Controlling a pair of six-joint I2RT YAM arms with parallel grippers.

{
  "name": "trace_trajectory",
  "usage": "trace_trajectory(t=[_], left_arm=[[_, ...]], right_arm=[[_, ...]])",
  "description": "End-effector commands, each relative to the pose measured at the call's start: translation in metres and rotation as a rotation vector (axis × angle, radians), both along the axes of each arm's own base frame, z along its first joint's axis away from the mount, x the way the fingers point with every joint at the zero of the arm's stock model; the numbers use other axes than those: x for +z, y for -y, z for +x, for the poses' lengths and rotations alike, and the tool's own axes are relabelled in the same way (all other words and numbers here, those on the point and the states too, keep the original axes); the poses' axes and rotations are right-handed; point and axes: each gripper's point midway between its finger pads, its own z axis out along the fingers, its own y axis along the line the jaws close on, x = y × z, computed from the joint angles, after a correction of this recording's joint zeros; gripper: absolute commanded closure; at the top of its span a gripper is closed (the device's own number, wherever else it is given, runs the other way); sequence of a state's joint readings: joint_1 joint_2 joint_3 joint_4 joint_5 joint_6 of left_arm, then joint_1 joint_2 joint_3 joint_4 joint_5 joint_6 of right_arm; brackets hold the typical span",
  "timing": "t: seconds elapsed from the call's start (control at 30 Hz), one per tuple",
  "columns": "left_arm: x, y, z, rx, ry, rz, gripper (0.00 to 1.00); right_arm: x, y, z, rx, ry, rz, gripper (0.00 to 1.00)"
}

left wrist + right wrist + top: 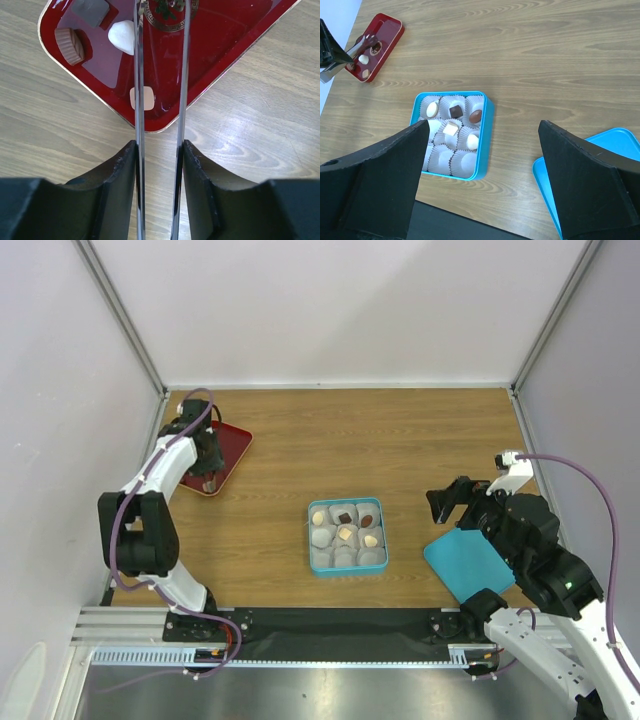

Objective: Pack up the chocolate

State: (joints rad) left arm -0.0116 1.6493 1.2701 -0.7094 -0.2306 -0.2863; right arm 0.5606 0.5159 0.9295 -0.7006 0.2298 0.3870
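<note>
At left-wrist frame centre: pale cream square chocolate (149,98) under left blade of thin metal tongs (138,60) clenched in left pincer (159,147), short of blade tips; right pincer (482,125) released.

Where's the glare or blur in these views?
Left wrist: the glossy red tray mirrors light, the table has a pale sheen at right. Right wrist: the right end effector is dark and soft-edged, the blue box sharp. Top external: even light.
</note>
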Motion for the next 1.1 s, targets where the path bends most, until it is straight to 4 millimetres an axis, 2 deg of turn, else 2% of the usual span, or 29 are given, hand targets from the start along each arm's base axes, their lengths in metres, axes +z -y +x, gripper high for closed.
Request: trace_trajectory(t=[0.0, 0.37, 0.57, 0.93, 1.0, 1.07], left_arm=[[0.014, -0.005, 0.015, -0.01, 0.054, 0.015, 0.56], [0.024, 0.001, 0.012, -0.042, 0.069, -0.011, 0.64], [0.045, 0.008, 0.003, -0.081, 0.091, -0.021, 0.69], [0.081, 0.068, -0.027, -0.261, 0.143, -0.075, 0.71], [0.09, 0.083, -0.036, -0.321, 0.163, -0.107, 0.71], [0.092, 0.108, -0.05, -0.407, 0.162, -0.153, 0.7]], right_arm=[[0.005, 0.003, 0.006, -0.023, 0.032, -0.007, 0.03], [0.007, 0.004, 0.005, -0.025, 0.036, -0.003, 0.03], [0.008, 0.004, 0.005, -0.022, 0.036, 0.0, 0.03], [0.01, 0.0, 0.003, -0.013, 0.025, 0.027, 0.03], [0.009, -0.001, 0.003, -0.01, 0.023, 0.026, 0.03], [0.008, -0.001, 0.006, -0.013, 0.024, 0.019, 0.03]])
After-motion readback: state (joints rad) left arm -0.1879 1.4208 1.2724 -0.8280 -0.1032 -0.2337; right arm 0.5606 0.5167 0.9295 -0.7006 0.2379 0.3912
